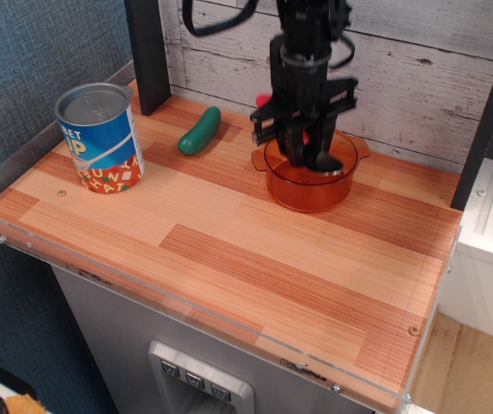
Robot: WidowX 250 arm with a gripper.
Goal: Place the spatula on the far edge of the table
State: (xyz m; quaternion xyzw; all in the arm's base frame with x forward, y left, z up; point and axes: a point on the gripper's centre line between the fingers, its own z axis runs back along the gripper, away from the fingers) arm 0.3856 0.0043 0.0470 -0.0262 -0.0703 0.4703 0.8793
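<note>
The fingers [302,147] hang over the bowl [311,185], which sits on the table [255,259] near its back edge. Left of them lies the pickle [199,131]; farther left and nearer the front stands the can [100,138].

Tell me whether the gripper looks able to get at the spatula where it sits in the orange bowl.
Probably yes. The gripper already hangs inside the open-topped orange bowl, its fingers drawn close together where the spatula lies; its black head shows beside them, and a pink bit of handle behind the gripper. Nothing covers the bowl.
</note>
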